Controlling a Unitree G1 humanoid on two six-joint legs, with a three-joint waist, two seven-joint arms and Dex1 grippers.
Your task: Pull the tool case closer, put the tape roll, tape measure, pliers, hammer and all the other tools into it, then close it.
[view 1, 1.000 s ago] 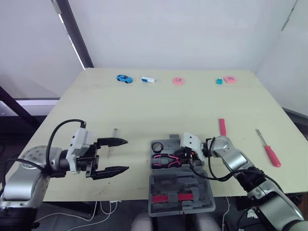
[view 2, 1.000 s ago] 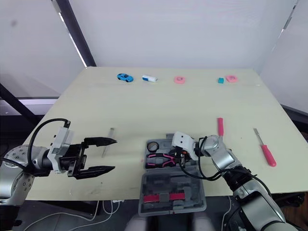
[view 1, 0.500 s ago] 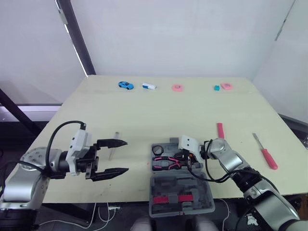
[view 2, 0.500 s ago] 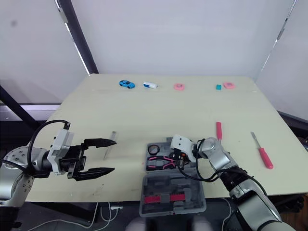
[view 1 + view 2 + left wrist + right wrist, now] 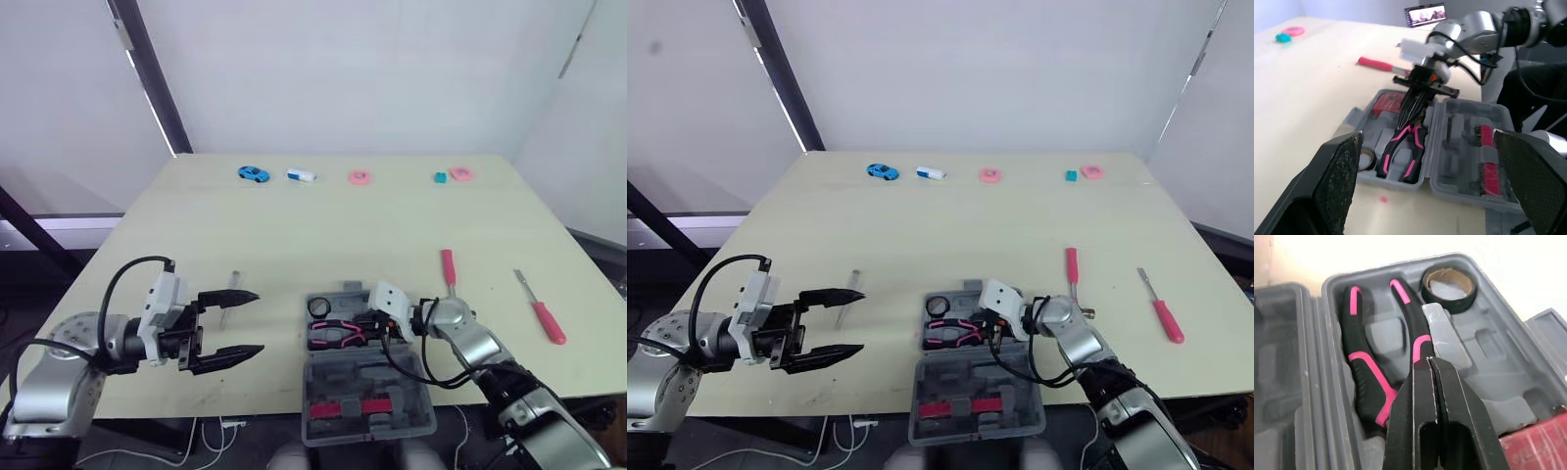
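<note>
The grey tool case (image 5: 411, 364) lies open at the table's near edge, its lid (image 5: 367, 406) towards me. Pink-and-black pliers (image 5: 336, 334) lie in its tray beside a black tape roll (image 5: 317, 306). My right gripper (image 5: 377, 327) is shut, its tips down on the pliers' head, which they hide (image 5: 1432, 382). A red tool (image 5: 1388, 103) sits in the tray's corner. My left gripper (image 5: 259, 321) hangs wide open left of the case, holding nothing. On the table lie a grey metal rod (image 5: 231, 294), a red-handled tool (image 5: 449, 266) and a red-handled screwdriver (image 5: 547, 316).
Along the far edge stand a blue toy car (image 5: 253, 173), a white block (image 5: 301, 176), two pink pieces (image 5: 360, 177) (image 5: 460, 173) and a teal block (image 5: 441, 178). The case's lid overhangs the table's near edge.
The head camera has shifted a little. My right gripper stays shut at the pliers in the case, and the left gripper stays open in the same place.
</note>
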